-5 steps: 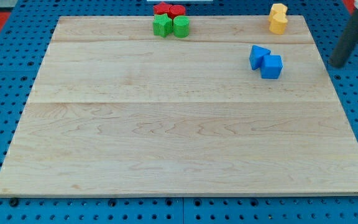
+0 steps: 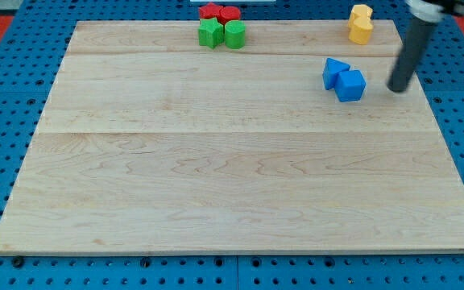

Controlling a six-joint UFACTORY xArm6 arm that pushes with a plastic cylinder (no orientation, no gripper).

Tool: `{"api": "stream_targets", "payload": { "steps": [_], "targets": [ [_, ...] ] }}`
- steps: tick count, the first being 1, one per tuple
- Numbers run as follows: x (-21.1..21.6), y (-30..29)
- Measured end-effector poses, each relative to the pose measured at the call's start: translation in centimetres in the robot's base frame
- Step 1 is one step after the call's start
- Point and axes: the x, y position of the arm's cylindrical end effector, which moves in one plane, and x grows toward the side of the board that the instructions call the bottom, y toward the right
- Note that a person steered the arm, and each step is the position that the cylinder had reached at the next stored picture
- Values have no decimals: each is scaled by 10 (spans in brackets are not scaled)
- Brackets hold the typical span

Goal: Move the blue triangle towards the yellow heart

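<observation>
One dark rod ends in my tip (image 2: 396, 89), resting on the wooden board (image 2: 216, 177) near the view's right edge, holding nothing. Just to its left sits the blue cube (image 2: 350, 85), touching the blue triangle (image 2: 333, 72). Above them, at the board's top edge, are two yellow blocks (image 2: 361, 23); which one is the heart is unclear.

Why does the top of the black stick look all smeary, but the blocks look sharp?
In the camera view, the rod's upper part near the view's top edge is motion-blurred, and so is my tip, right of the blue cube; the blue triangle and yellow heart are sharp; light is even, shadows soft, with no strong glare on the wooden board.
</observation>
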Motion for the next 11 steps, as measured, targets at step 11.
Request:
{"api": "stream_targets", "payload": {
  "steps": [11],
  "targets": [
    [-187, -104]
  ]
}}
